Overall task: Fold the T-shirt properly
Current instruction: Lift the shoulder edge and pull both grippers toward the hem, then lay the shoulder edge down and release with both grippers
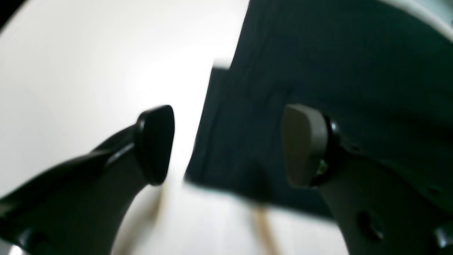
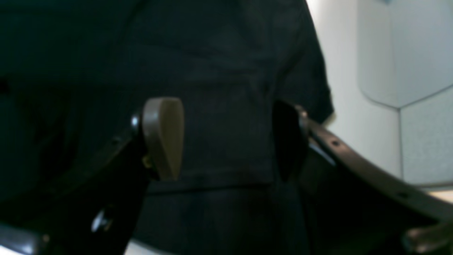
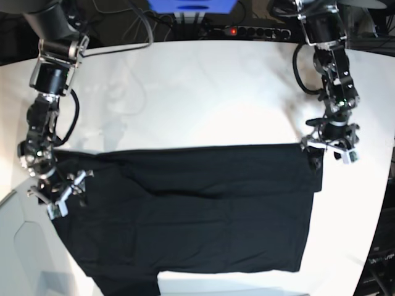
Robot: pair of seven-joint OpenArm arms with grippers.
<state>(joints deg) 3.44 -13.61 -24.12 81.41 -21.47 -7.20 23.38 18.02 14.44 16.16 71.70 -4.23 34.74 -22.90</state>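
The large plain black cloth T-shirt (image 3: 191, 206) lies spread flat on the round white table (image 3: 203, 92), across the near half, with its long straight edge running side to side through the middle of the tabletop. No print or tag visible from here, just black fabric with a few shallow creases.

Left gripper (image 3: 331, 146) sits at the shirt's corner on the base view's right. Its jaws stand apart; the wrist view shows one dark pad over bare white table and the pale pad over the cloth, with the shirt's edge running between them. Nothing pinched.

Right gripper (image 3: 60, 190) is at the opposite end of that edge, on the base view's left, over the sleeve area. Jaws also spread wide; black fabric fills the gap between the pads in its wrist view, but neither pad is closed on it.

Black cables (image 3: 123, 24) and a power strip (image 3: 247, 31) sit behind the table's far rim.
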